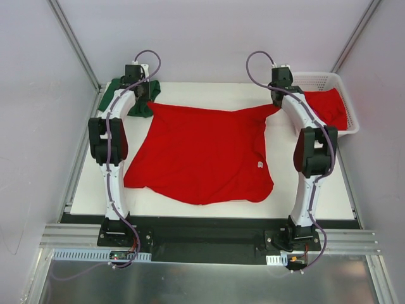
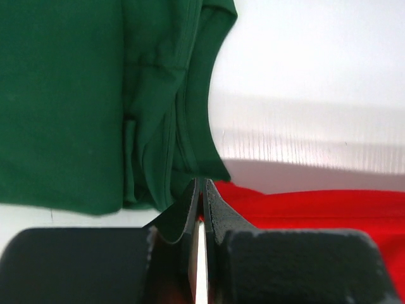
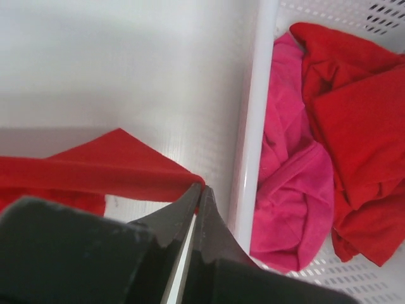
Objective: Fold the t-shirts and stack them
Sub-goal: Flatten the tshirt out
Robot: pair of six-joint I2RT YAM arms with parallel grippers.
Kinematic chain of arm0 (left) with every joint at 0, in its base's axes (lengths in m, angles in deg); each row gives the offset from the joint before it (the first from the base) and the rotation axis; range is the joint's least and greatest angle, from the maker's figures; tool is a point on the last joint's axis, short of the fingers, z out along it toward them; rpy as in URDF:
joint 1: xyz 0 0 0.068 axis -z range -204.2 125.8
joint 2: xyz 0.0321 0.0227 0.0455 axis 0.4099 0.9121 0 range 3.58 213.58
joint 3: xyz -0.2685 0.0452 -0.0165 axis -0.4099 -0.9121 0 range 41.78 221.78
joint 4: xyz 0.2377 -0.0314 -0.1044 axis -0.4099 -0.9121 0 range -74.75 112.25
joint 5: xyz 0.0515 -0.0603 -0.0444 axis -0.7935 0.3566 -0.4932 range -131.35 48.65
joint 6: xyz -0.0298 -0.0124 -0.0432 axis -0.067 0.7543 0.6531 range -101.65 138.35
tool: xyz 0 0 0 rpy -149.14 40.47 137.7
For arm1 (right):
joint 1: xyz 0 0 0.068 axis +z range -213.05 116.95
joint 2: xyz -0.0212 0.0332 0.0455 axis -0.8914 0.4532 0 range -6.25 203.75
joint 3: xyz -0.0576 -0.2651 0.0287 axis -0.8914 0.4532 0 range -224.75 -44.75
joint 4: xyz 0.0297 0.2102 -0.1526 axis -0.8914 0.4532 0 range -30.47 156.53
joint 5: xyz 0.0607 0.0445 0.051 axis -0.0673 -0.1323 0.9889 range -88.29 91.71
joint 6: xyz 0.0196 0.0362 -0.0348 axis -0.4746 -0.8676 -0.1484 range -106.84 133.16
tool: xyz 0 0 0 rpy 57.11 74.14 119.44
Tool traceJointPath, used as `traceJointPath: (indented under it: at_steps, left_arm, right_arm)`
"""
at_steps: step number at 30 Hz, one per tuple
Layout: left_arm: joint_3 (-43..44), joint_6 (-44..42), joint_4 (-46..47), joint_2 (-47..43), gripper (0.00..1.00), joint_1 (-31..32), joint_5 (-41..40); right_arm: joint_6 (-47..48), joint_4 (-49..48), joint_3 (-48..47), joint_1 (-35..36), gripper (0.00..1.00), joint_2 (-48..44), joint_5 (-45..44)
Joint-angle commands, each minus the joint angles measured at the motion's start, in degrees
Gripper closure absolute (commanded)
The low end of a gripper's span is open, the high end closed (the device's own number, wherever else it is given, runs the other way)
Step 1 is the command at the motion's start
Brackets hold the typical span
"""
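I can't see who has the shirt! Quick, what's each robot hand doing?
Left gripper: closed, pinching a far corner of the red t-shirt spread on the table.
Right gripper: closed, pinching that shirt's other far corner.

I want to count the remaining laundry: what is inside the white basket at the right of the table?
Inside the white basket lie a crumpled pink t-shirt and a red t-shirt, bunched together. Whether anything lies beneath them cannot be seen; the cloth covers it.

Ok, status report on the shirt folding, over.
Both shut: left fingers and right fingers each pinch a far corner of the red t-shirt. Spread on the table. The green t-shirt crowds the left corner.
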Motion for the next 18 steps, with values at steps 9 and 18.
traceJointPath:
  at_steps: [9,18]
  left_arm:
    - [-7.6,4.2,-8.1,-42.0,1.0,0.9,12.4]
    - [-10.2,3.5,-17.7,-68.7,1.0,0.9,23.0]
  right_arm:
    - [-0.6,13.0,-10.9,-0.9,0.99,-37.4,20.7]
    - [-4.6,13.9,-6.4,-1.0,0.99,-61.0,38.4]
